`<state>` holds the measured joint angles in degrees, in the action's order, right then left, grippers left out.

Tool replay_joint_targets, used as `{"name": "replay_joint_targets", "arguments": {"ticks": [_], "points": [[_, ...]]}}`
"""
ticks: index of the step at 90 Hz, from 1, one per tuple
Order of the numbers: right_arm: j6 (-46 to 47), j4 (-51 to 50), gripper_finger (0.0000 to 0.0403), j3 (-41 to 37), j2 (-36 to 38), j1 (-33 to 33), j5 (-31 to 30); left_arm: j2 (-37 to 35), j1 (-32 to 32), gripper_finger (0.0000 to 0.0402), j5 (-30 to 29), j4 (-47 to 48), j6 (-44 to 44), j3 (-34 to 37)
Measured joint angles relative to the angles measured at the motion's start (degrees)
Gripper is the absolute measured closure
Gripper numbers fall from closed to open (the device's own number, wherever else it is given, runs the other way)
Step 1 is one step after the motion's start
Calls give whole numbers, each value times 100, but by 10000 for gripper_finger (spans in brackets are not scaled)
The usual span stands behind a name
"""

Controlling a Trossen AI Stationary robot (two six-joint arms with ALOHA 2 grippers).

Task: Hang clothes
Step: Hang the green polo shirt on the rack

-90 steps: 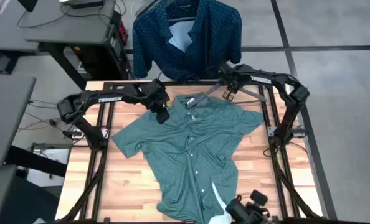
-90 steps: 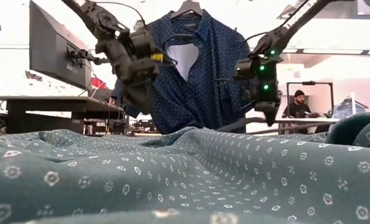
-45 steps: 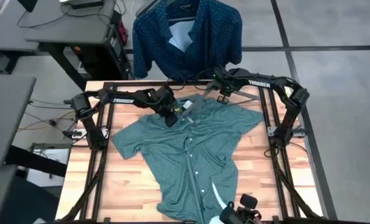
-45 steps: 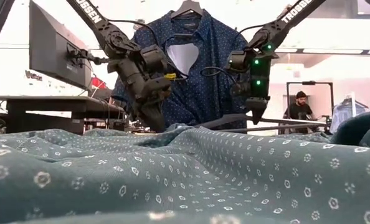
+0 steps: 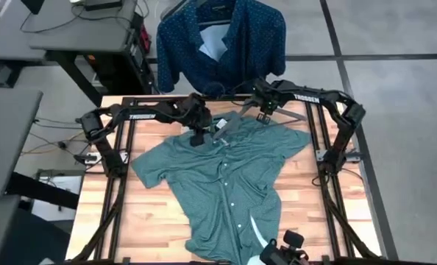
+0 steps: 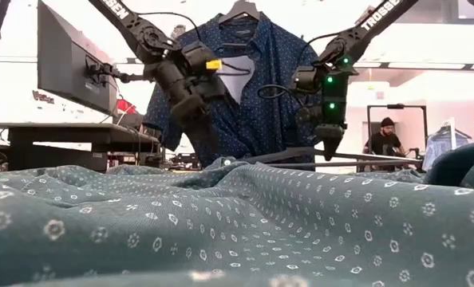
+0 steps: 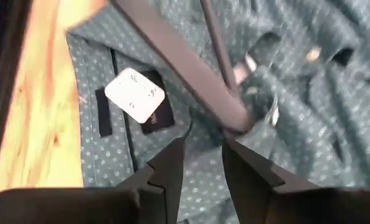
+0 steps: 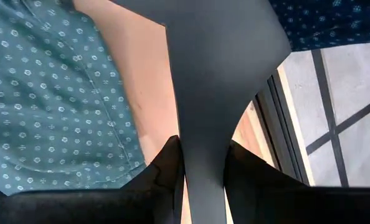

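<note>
A teal-green shirt (image 5: 226, 184) lies spread front up on the wooden table, collar (image 5: 222, 124) toward the far edge. A dark hanger (image 5: 292, 116) hangs just above the collar, and my right gripper (image 5: 263, 115) is shut on it. One hanger arm (image 7: 191, 68) ends in the folds at the collar opening (image 7: 238, 121). My left gripper (image 5: 199, 138) points down at the collar's left side, open by a narrow gap with teal cloth (image 7: 203, 168) showing between its fingers. A navy dotted shirt (image 5: 222, 40) hangs on its own hanger beyond the far edge. My left gripper has its fingertips (image 7: 175, 155) down at the cloth beside the collar label (image 7: 135, 93); whether they touch or hold it, I cannot tell. My right gripper pinches the hanger's narrower part just beside its broad middle between its two fingers, from above, pointing down. The hanger sits nearly level, clear of the table, with one arm's end in the collar.
Black frame rails (image 5: 325, 158) run along the table's left and right sides. A dark camera mount (image 5: 288, 246) and a white scrap sit at the near edge. A desk with a monitor (image 6: 65, 68) stands beyond the left side, and a person (image 6: 385, 131) sits far behind.
My left gripper has gone toward the table's right and down onto the collar area. My right gripper has carried the hanger a little toward the left and near side, bringing one arm's end to the collar. The shirt has stayed spread.
</note>
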<state>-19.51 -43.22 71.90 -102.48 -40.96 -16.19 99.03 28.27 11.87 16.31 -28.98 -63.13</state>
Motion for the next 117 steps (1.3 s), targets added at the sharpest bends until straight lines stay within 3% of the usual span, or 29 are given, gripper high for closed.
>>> {"name": "replay_joint_targets", "arguments": {"ticks": [30,63,117], "points": [[9,-16,336,0,0,10,133,283,-56,302,126,-90,-610,-12],[-32,-98,336,0,2,6,142,215,-104,302,345,562,-1035,-6],[-6,-111,336,0,2,6,146,-69,-419,302,-1,679,-1703,-2]]}}
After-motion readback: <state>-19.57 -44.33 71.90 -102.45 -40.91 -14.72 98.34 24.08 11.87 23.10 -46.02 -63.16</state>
